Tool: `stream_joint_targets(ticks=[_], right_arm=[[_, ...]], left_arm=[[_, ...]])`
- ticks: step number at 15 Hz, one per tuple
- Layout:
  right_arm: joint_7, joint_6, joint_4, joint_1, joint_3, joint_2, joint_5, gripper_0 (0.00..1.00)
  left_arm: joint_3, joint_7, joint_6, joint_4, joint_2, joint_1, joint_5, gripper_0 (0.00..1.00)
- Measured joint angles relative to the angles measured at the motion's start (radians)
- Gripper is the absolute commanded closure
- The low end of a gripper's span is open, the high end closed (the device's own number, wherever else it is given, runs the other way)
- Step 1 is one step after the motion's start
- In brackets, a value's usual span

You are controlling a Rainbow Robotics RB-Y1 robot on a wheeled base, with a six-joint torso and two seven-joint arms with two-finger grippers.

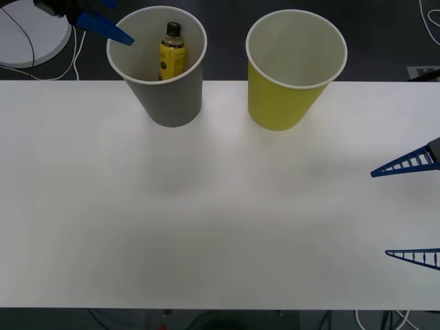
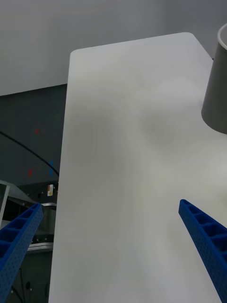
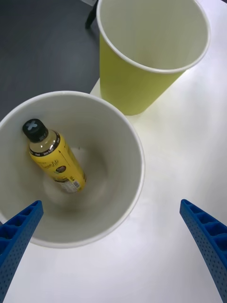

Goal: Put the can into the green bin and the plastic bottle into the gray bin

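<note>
Plastic bottle (image 3: 53,158) leans inside gray bin (image 1: 165,103), cap up, base on the cup floor. Green bin (image 1: 282,103) stands just beside it on the white tabletop (image 1: 206,220); its floor is hidden. Left gripper (image 3: 111,246) hovers over gray bin, fingers spread, holding nothing. Right gripper (image 1: 412,210) hangs at the tabletop's right edge, spread, mostly cut off.

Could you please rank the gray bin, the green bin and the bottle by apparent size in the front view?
1-2. Gray bin and green bin: they look alike in size, so no ranking between them.
3. Bottle: clearly smallest, leaning inside the gray bin.
</note>
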Motion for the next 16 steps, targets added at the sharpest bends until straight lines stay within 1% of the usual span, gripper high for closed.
stream_joint_targets(ticks=[4,7,12,14,16], right_arm=[[0.0,0.0,0.0,0.0,0.0,0.0,0.0,0.0],[0.0,0.0,0.0,0.0,0.0,0.0,0.0,0.0],[0.0,0.0,0.0,0.0,0.0,0.0,0.0,0.0],[0.0,0.0,0.0,0.0,0.0,0.0,0.0,0.0],[0.0,0.0,0.0,0.0,0.0,0.0,0.0,0.0]], left_arm=[[0.001,-0.109,0.004,-0.094,0.124,0.08,0.075,0.0],[0.003,-0.175,0.03,-0.16,0.197,0.146,0.132,0.0],[0.022,-0.284,0.051,-0.211,0.261,0.252,0.227,0.0],[0.082,-0.29,0.053,-0.247,0.275,0.319,0.233,0.0],[0.195,-0.286,0.059,-0.287,0.277,0.43,0.216,0.0]])
